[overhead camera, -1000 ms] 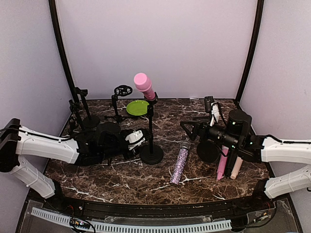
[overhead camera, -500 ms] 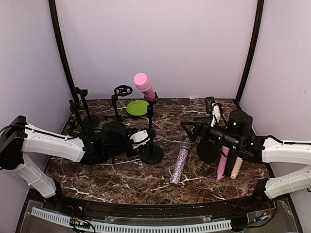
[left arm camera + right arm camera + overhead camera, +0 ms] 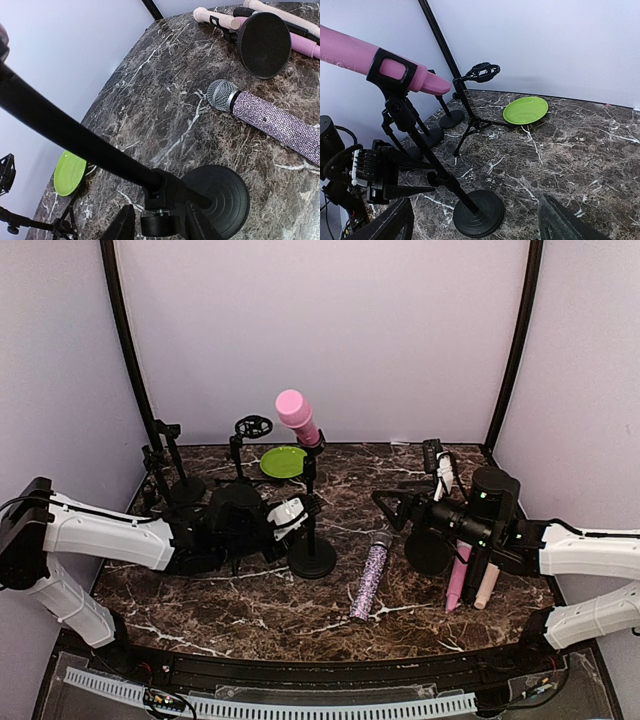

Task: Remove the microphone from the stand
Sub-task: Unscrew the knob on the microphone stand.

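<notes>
**Item under task.** The pink microphone (image 3: 297, 416) sits in the clip at the top of the black stand (image 3: 311, 502). It is tilted, with its head up and to the left. The stand's round base (image 3: 312, 558) rests flat on the marble table (image 3: 250, 610).

**Left claw.** The left gripper (image 3: 159, 216) is about halfway up the stand, its jaws partway closed on either side of the collar well above the base. The wrist view cuts off the fingertips, so I cannot tell whether they are pressing on the collar or merely bracketing it.

**Right claw.** The right gripper (image 3: 392, 508) has its jaws spread wide and holds nothing. It is well apart from the microphone and below the level of the clip.

**Hazards.**
- The bracing point is about midway up the pole and the microphone is at the top. If the left jaws are not seated firmly, a pull at the clip is likely to lever the whole stand over.
- The clip appears to hold the handle snugly. A pull off the handle's axis may lift the stand with the microphone instead of freeing it.
- A toppling stand would fall towards the glitter microphone (image 3: 368, 580) lying near the base, or back onto the green plate (image 3: 284, 461).
- The right arm, coming across and up, could strike the pole before it reaches the handle.
</notes>
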You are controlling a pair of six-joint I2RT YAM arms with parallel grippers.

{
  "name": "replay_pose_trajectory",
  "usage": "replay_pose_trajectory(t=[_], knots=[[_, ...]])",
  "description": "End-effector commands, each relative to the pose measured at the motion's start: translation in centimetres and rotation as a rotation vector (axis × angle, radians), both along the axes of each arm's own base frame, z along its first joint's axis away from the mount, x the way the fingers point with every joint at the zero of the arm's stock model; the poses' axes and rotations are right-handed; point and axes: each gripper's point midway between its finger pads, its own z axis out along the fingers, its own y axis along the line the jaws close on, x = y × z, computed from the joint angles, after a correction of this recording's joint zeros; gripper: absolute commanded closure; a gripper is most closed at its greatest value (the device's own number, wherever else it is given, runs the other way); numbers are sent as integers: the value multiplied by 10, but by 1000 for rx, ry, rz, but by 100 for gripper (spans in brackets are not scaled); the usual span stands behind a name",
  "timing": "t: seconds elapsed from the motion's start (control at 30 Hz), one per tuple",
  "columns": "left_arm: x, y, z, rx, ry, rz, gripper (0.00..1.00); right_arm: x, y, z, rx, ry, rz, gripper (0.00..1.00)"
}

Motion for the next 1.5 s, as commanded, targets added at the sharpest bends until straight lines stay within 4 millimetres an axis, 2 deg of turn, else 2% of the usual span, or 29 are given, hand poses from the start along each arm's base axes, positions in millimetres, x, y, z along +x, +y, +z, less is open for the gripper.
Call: replay_pose_trajectory(t=[0.0, 0.5, 0.73, 1.17, 1.47], knots=[[-4, 0, 11, -125, 122, 7, 63, -3, 0, 12, 35, -22, 3, 13], [-12, 5, 17, -471, 491, 19, 55, -2, 1, 12, 39, -14, 2, 13], [-8, 7, 21, -577, 585, 55, 66, -3, 0, 9, 42, -6, -1, 13], [1, 16, 9, -675, 692, 133, 76, -4, -2, 10, 43, -7, -1, 13], [2, 15, -3, -728, 772, 164, 88, -4, -1, 10, 42, -5, 1, 13]])
